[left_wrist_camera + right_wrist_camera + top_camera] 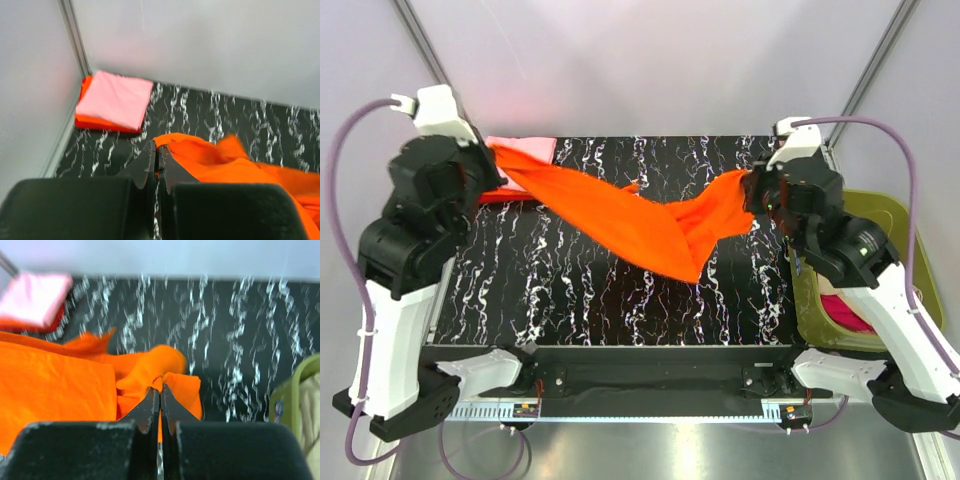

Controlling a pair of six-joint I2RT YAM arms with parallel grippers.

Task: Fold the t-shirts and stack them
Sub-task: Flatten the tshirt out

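Hanging between the two arms, the bright orange t-shirt [630, 220] stretches across the far half of the black, white-veined table [570, 290]. From where I stand, the left gripper [492, 165] has its fingers pressed together on one end of the cloth, up near the far left corner. The right gripper [755, 190] pinches the other end, and its wrist view shows the fabric bunched into a small knot right at the closed fingertips. Between the two holds the shirt sags, and a pointed fold of it hangs down towards the middle of the table. I cannot tell whether that tip touches the surface.

In the far left corner, a folded light pink t-shirt [117, 97] lies squarely on a folded red-orange t-shirt [100, 123], whose edge shows beneath it along the front and left side. This small stack sits just beside the left gripper and close to the wall.

Off the right edge of the table stands an olive-green basket [880, 215], partly covered by the right arm. A magenta t-shirt [850, 315] shows inside it, and the right wrist view catches a bit of beige cloth [312, 415] there as well.
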